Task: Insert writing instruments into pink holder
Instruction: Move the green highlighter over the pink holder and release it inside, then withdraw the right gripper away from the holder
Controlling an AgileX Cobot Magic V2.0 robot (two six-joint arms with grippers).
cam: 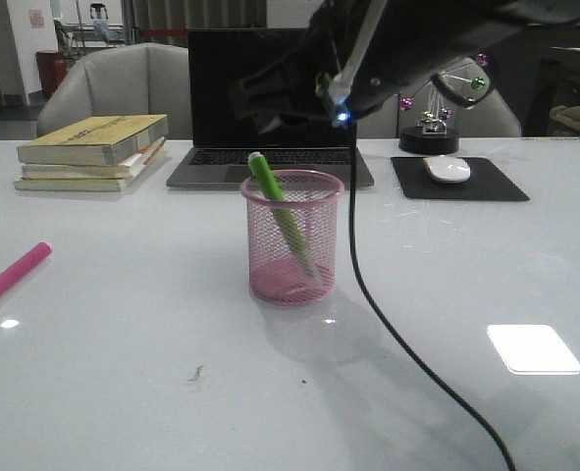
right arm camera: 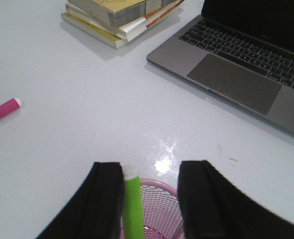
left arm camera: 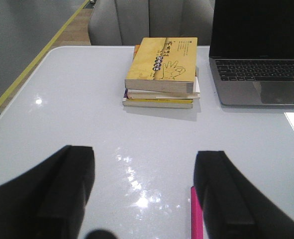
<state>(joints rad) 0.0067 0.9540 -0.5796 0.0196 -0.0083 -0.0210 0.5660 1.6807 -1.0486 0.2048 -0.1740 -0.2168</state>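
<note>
Hovering over the pink holder (cam: 292, 238), my right gripper (right arm camera: 151, 196) has its fingers apart, the green pen (cam: 282, 214) leaning inside the cup and seemingly free of my pads, though that view is tight. First pen is in; second remains. The pink pen (cam: 13, 272) lies on the table (cam: 123, 392) well apart from the cup, some way below my left gripper (left arm camera: 144, 191), also spread. Next: straddle it, close, lift.
</note>
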